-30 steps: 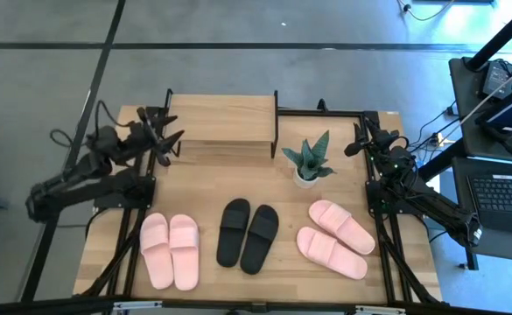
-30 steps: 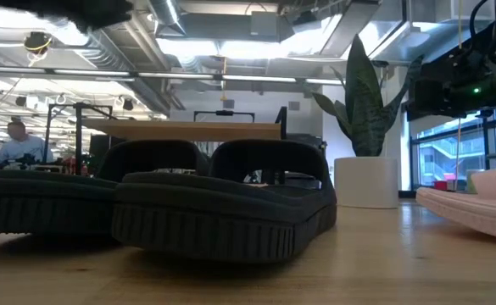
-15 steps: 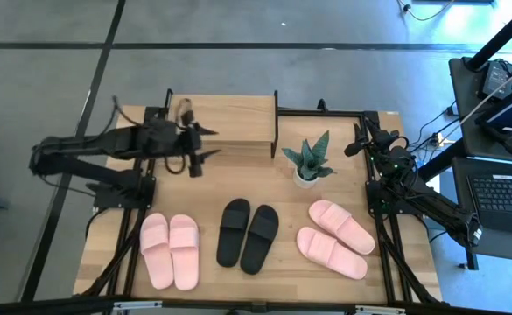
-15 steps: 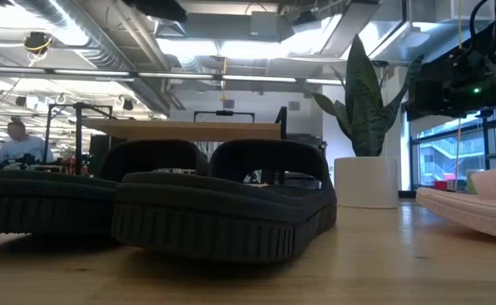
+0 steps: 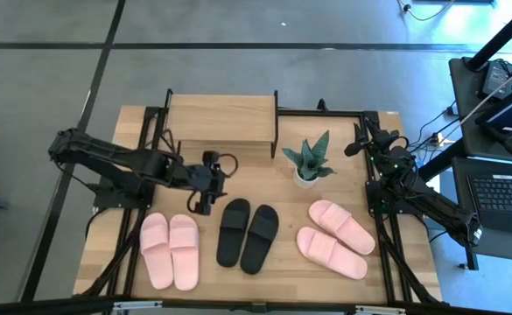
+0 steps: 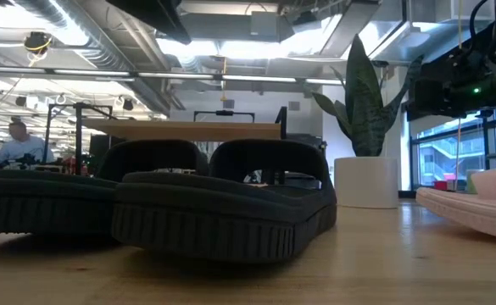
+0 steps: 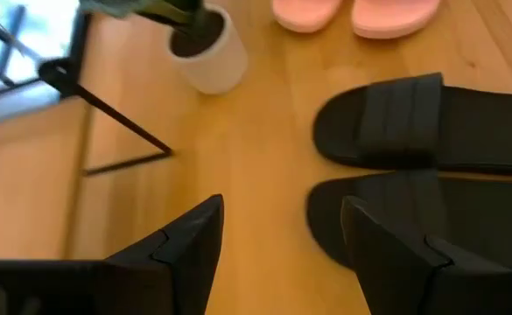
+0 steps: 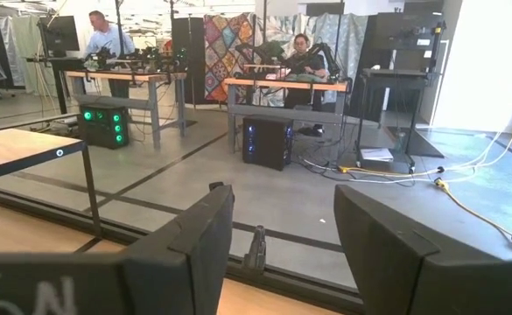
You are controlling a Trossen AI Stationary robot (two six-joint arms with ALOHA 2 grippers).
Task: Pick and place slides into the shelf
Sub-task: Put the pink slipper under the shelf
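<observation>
Two black slides (image 5: 234, 232) (image 5: 260, 238) lie soles down at the table's middle near side. They fill the low view (image 6: 222, 203) and show in the left wrist view (image 7: 413, 131). One pink pair (image 5: 170, 252) lies to their left, another (image 5: 334, 238) to their right. The shelf (image 5: 222, 118) stands at the far edge, its wood top bare. My left gripper (image 5: 203, 201) hangs open above the table, just left of the black pair; its fingers (image 7: 282, 232) touch nothing. My right gripper (image 8: 282, 227) waits open at the far right edge.
A potted plant (image 5: 308, 162) in a white pot (image 7: 207, 52) stands right of the shelf, behind the black slides. The shelf's thin black leg (image 7: 107, 114) stands near the left gripper. Bare wood lies between shelf and slides. People sit at desks in the room beyond.
My left arm has swung from beside the shelf's left end at the far left, across in front of the shelf, then toward the near edge. Its gripper now hangs just left of the black slides. No slide has moved.
</observation>
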